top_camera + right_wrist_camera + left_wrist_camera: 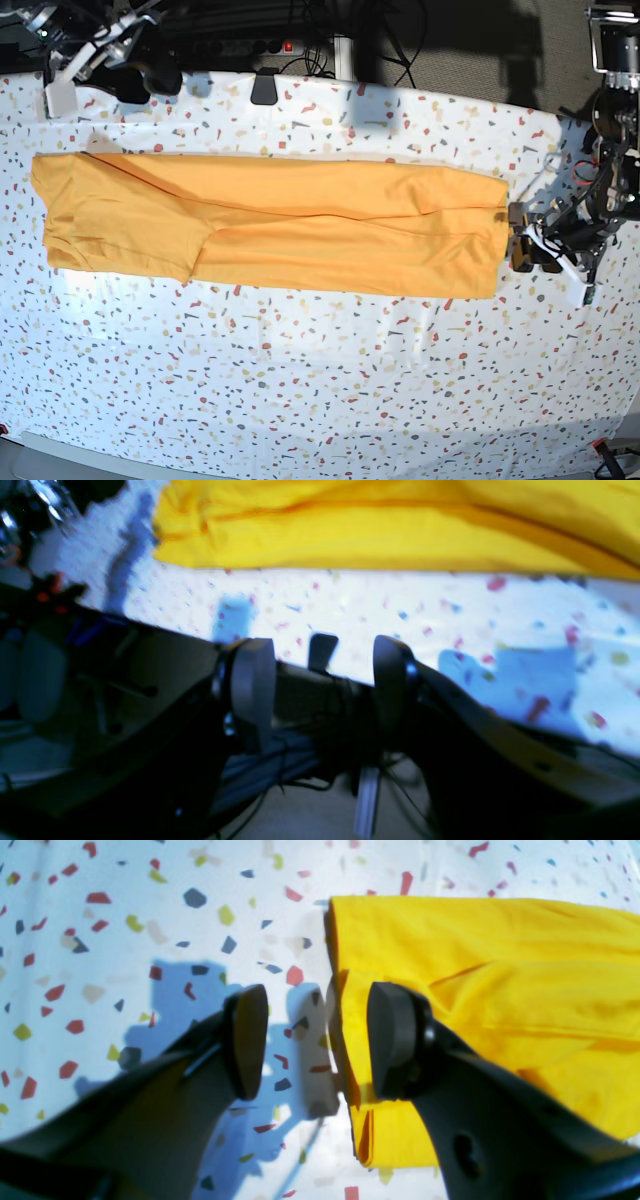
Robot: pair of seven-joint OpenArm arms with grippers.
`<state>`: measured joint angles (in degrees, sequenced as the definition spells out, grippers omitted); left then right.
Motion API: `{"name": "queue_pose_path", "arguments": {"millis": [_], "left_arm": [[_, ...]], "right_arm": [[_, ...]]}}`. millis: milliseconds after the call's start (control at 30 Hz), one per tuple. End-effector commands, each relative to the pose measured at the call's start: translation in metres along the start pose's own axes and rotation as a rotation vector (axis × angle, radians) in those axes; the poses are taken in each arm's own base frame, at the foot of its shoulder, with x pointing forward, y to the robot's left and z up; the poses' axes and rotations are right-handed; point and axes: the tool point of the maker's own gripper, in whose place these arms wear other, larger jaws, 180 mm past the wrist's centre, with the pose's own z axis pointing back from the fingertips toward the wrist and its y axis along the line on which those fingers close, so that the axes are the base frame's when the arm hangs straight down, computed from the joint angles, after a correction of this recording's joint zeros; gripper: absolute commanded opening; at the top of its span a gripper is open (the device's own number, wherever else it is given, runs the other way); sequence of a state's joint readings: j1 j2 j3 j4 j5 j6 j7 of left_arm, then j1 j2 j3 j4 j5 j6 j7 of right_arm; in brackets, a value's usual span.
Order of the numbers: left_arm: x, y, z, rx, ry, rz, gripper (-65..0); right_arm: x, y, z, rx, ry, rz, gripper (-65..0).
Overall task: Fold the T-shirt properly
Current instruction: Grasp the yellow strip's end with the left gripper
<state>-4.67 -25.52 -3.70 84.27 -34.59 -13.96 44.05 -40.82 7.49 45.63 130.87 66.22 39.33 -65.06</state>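
At the right edge of the base view, the left hand [521,236] sits low over the counter [300,380], just at the end of the T-shirt [280,225]. Its two dark fingers are partly open and hold nothing. In the left wrist view the left hand [317,1040] straddles the shirt's folded edge: one finger pad [247,1040] hangs over bare speckled counter [100,965], the other finger pad [392,1040] over the yellow cloth [475,990]. Whether either pad touches the surface cannot be told.

The right hand [62,92] is in the upper left of the base view, raised near the counter's far corner, well apart from the shirt. In the right wrist view, which is blurred, the right hand [325,690] has its fingers spread with only empty space between them; the shirt [375,535] fills the top of that frame and the counter [350,600] lies below it.

Only the base view shows the whole shirt: a long orange-yellow band folded lengthwise, lying flat across the upper middle of the counter from left to right, with a crease line running along it. Only the left wrist view shows the stacked layers at the shirt's end, with a fold opening at the lower middle of the frame.

The counter is white with small red, blue and yellow flecks. Cables and dark equipment [300,30] crowd the top of the base view behind the counter. Nothing lies on the shirt.
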Motion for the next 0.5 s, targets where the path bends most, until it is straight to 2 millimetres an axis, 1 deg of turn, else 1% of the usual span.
{"name": "queue_pose_path", "arguments": {"millis": [0,100,233,400,467], "left_arm": [[0.015,0.004,0.001,-0.015,-0.025,0.025,-33.6],[0.001,0.003,-0.010,-0.070,0.071,0.139,-33.6],[-0.008,0.016,-0.025,-0.080,0.122,0.221,-33.6],[-0.019,0.009,-0.036,-0.214,0.179,0.341,-33.6],[-0.025,0.005,-0.038,-0.253,0.197,0.358,-33.6]], "right_arm": [[0.009,0.006,0.002,0.022,-0.032,0.024,-33.4],[0.009,0.005,0.002,0.023,-0.029,0.030,-33.4],[0.009,0.005,0.003,0.025,-0.028,0.033,-33.4],[0.009,0.005,0.003,0.025,-0.027,0.033,-33.4],[0.010,0.005,0.002,0.025,-0.029,0.034,-33.4]]}}
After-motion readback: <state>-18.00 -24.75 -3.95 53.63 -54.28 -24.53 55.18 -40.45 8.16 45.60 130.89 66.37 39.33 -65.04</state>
